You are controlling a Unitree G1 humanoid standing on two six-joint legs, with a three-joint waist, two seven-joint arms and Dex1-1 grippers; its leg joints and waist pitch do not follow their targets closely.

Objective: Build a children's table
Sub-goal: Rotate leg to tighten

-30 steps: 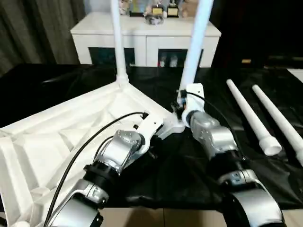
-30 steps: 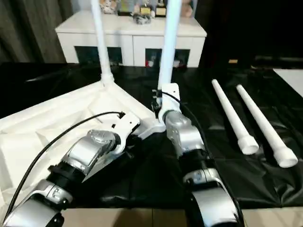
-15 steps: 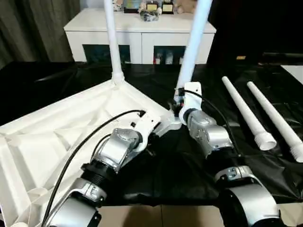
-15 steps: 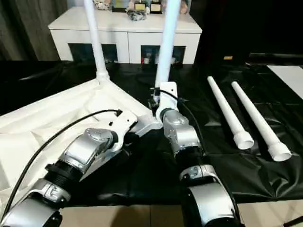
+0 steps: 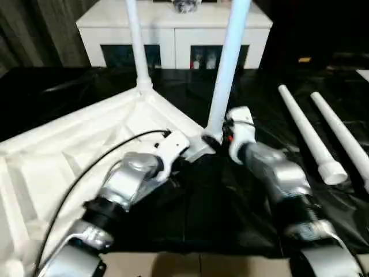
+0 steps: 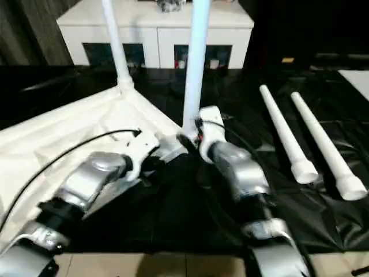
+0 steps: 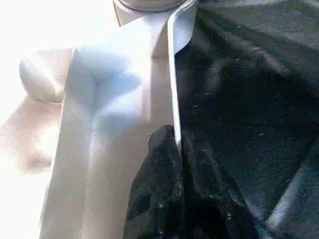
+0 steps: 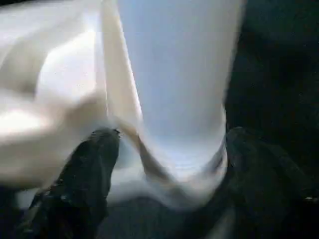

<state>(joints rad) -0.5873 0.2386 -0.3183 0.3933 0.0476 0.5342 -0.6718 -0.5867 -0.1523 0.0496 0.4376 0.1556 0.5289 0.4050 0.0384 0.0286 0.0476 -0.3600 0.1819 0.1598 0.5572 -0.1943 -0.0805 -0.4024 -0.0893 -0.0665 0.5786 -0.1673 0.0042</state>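
One black work table is carrying everything. One white table top is lying ribbed side up at 9 o'clock. Four legs: two standing in its corner sockets, far and near; two lying loose at 3 o'clock. Left gripper is pinching the top's rim. Right gripper is sitting with fingers spread either side of the near leg's base.
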